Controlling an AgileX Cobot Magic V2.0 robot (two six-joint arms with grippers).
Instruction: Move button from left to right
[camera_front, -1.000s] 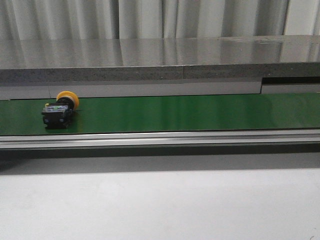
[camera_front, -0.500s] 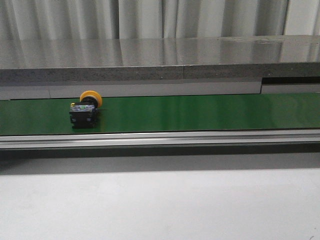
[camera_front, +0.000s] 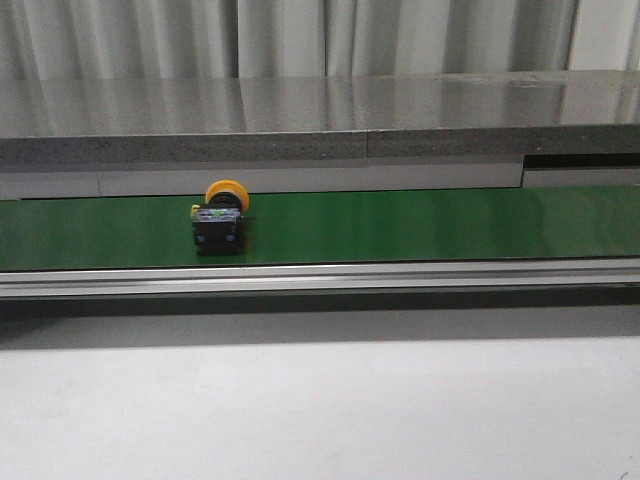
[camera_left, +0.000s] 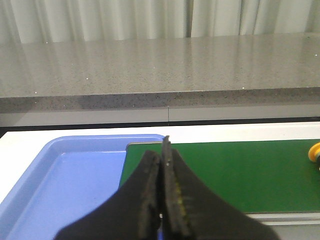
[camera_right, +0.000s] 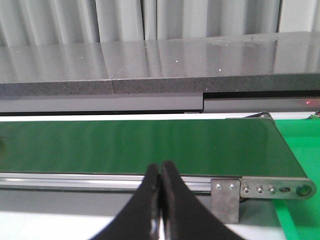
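Button (camera_front: 219, 218) lay tipped on green belt (camera_front: 420, 225), left of middle, near counter's (camera_front: 400, 115) front edge. Left gripper (camera_left: 161, 165) pressed together, empty, above blue tray (camera_left: 60, 180). Right gripper (camera_right: 160, 180) likewise pinched closed, empty.

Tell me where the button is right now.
In the front view the button lies on the green belt, left of centre, its yellow cap toward the grey ledge behind; neither gripper is near it.

Even, soft light fills all views; the grey counter (camera_front: 300, 105) shows pale streaked reflections of the curtain (camera_front: 300, 35); the green belt (camera_front: 420, 225) has a mild sheen; a dark shadow band runs beneath its near rail; both close claws look slightly soft.
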